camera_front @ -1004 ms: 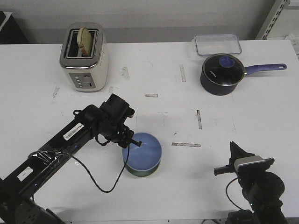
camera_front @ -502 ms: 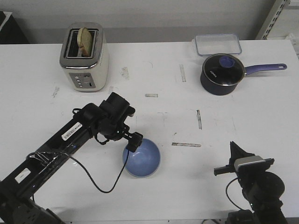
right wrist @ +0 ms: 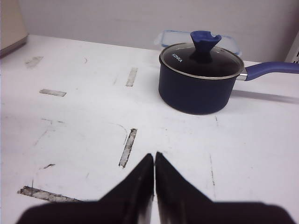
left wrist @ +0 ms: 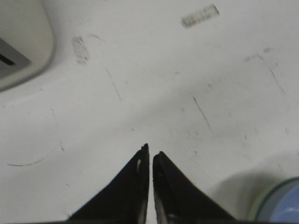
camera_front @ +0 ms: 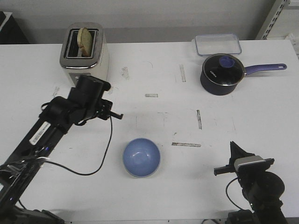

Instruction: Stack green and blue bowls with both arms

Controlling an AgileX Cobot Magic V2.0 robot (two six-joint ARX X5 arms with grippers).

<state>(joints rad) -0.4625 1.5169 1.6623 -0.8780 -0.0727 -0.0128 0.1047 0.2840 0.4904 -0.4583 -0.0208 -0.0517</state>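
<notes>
Bowls: blue bowl [camera_front: 141,157] sits upright on the white table [camera_front: 154,70], near the front edge and a little left of centre. Its inside faces up. A thin greenish rim shows around and under its lower edge in the front view, and the left wrist view shows a pale green edge [left wrist: 259,201] wrapping the blue one, so the green bowl [camera_front: 136,174] appears to lie beneath, the blue one nested inside it. Neither arm touches the bowls.

Left gripper [camera_front: 118,115]: raised over the table between the toaster and the bowls, pointing toward the table's middle. Fingertips meet at a narrow slit in the wrist view, nothing between them. A black cable [camera_front: 96,164] loops from the arm across the table, passing left of the bowls.

Right gripper [camera_front: 234,148]: low at the front right corner, well apart from the bowls. Its two pointed fingers are pressed together, holding nothing.

Toaster [camera_front: 84,56]: cream and chrome, back left, a slice of bread [camera_front: 84,35] standing in one slot.

Saucepan [camera_front: 222,73]: dark blue, glass lid with blue knob, purple handle pointing right, back right of the table.

Container [camera_front: 218,44]: clear plastic with blue rim, just behind the saucepan.

Table surface: scuffed, with several worn strips of tape [camera_front: 186,144].
</notes>
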